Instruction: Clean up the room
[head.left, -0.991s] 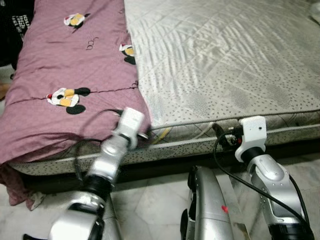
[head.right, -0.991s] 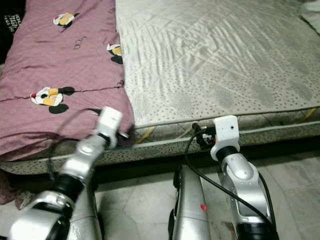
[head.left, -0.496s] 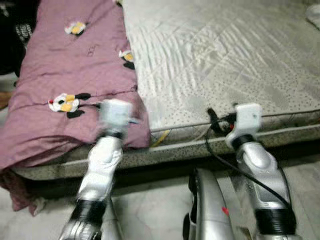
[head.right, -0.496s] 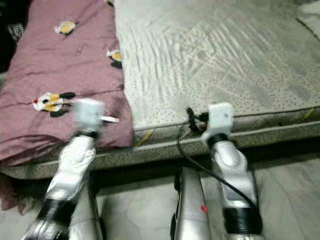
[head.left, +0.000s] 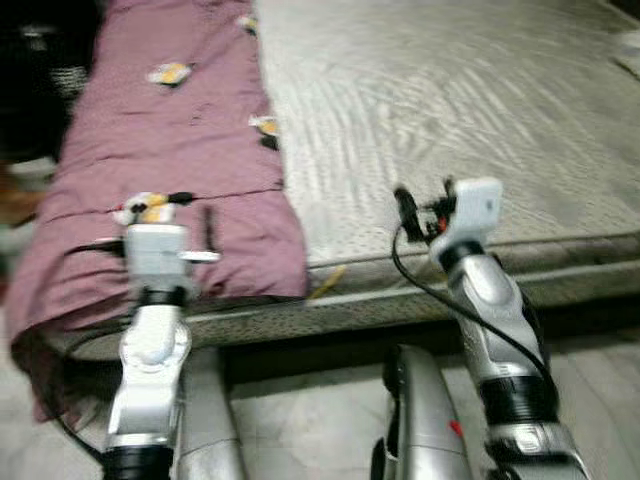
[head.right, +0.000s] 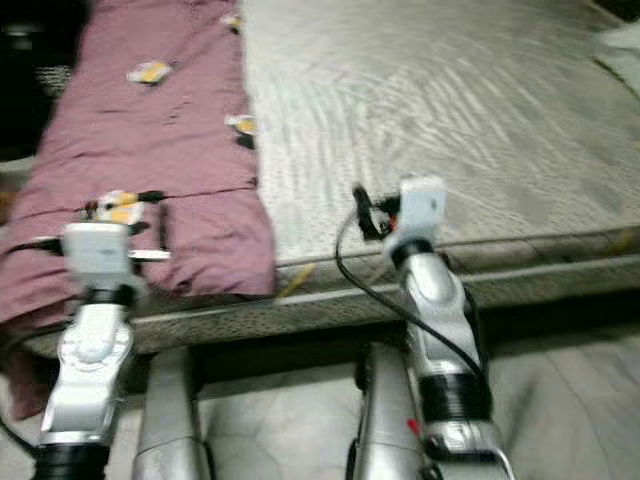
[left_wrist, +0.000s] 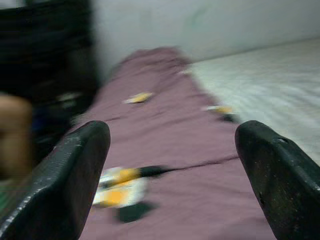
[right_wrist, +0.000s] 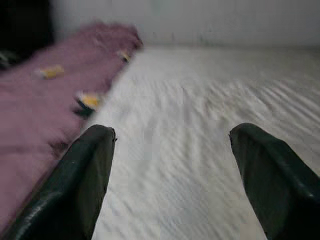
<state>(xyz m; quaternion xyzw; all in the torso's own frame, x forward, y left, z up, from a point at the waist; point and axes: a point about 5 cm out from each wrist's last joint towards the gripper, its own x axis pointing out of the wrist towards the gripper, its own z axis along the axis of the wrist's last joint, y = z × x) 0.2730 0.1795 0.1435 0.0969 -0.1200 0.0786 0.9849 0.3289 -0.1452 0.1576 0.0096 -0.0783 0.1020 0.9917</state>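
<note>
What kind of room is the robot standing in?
Most likely a bedroom: a bare quilted mattress fills the space ahead, and a purple cartoon-print blanket lies along its left side, above a pale tiled floor.

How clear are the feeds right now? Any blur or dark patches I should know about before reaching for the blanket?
Left and right eye views: motion-blurred throughout, the purple blanket and mattress soft-edged, the top-left corner dark. Left wrist view: blanket blurred, open left gripper fingers sharper, dark area beside the bed. Right wrist view: hazy and soft, right gripper open above the mattress.

Both arms reach forward, left gripper (left_wrist: 170, 165) and right gripper (right_wrist: 172, 165) spread wide.
</note>
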